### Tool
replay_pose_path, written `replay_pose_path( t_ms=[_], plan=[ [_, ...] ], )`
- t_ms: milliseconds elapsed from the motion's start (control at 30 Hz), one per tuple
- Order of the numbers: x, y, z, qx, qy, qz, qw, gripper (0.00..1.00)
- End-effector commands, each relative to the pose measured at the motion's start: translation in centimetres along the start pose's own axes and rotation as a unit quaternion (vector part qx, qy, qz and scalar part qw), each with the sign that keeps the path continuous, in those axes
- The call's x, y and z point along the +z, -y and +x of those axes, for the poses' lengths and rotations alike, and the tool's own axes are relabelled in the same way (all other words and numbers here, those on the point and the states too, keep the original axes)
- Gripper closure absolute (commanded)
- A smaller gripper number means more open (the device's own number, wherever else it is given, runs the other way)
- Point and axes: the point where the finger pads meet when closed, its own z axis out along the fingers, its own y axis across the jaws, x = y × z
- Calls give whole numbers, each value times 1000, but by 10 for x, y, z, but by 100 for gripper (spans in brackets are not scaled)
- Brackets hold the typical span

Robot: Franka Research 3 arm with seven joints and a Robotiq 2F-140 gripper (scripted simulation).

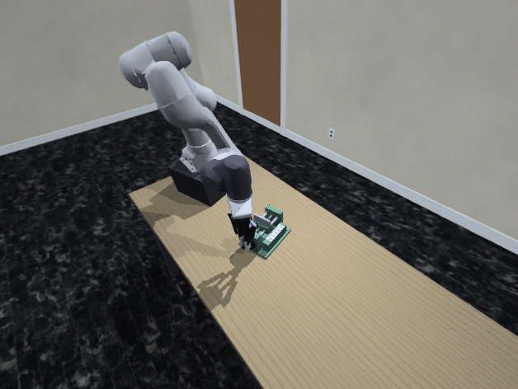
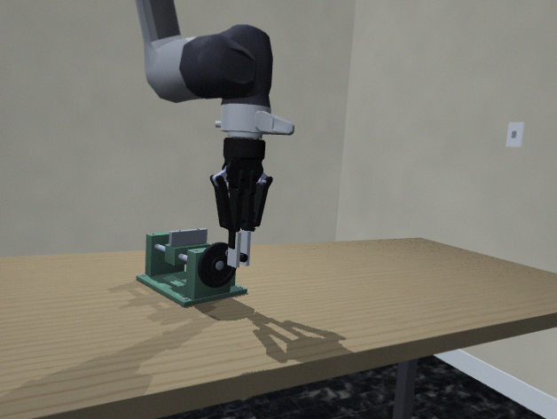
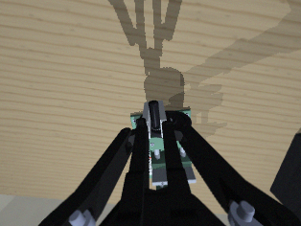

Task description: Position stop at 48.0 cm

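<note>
A small green stop fixture [image 1: 274,238] [image 2: 168,274] stands on the wooden table. It has a grey stop block [image 2: 187,235] [image 1: 263,218] on a lead screw and a black handwheel [image 2: 215,271] at its near end. A short black crank handle [image 2: 243,257] [image 3: 155,114] sticks out from the wheel's rim on the right side. My gripper [image 2: 239,256] [image 1: 247,244] [image 3: 153,108] points down and is shut on this handle. In the wrist view the fingers hide most of the fixture [image 3: 184,118]. A white scale with red marks [image 1: 273,234] runs along the base; I cannot read it.
The robot's dark base [image 1: 190,184] stands at the table's far end behind the fixture. The table [image 1: 355,301] [image 2: 404,279] stretches to the right and front. Its front edge [image 2: 315,365] runs close in the exterior view.
</note>
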Motion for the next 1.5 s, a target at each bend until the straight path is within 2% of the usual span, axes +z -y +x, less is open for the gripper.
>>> replay_pose_path(
  t_ms=[0, 400, 700, 967, 1467],
  plan=[
    [-4, -6, 1, -3, 0, -2, 1000, 96],
    [-9, -22, 1, -3, 0, -2, 1000, 96],
    [-5, -36, 1, -3, 0, -2, 1000, 96],
    [11, -50, 1, -3, 0, -2, 1000, 96],
    [34, -49, 1, -3, 0, -2, 1000, 96]
  ],
)
